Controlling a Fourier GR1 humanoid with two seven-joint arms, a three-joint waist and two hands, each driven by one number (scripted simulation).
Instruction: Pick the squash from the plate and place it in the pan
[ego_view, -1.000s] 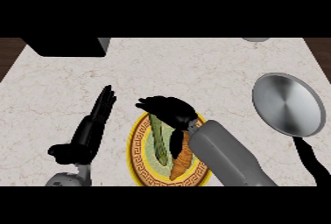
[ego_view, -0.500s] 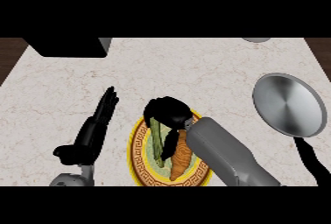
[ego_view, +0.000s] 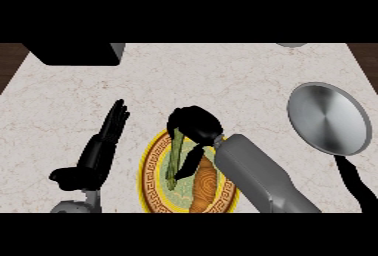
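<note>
A long green squash and an orange croissant lie side by side on a round plate (ego_view: 146, 175) with a yellow patterned rim at the counter's near middle. My right hand (ego_view: 195, 125) sits over the squash's upper end. Its fingers are curled round that end and the thumb runs down between the squash and the croissant. The silver pan (ego_view: 328, 117) with a black handle (ego_view: 354, 177) lies to the right, apart from the plate. My left hand (ego_view: 105, 144) rests open left of the plate, fingers straight and pointing away.
A black box (ego_view: 74, 52) stands at the counter's back left corner. The edge of a grey round object (ego_view: 291, 45) shows at the back right. Bare marble lies between the plate and the pan.
My right hand has drawn its spread fingers in, curling them round the squash's upper end. The left hand has barely shifted. The plate has slid a little to the left; the pan stays put.
</note>
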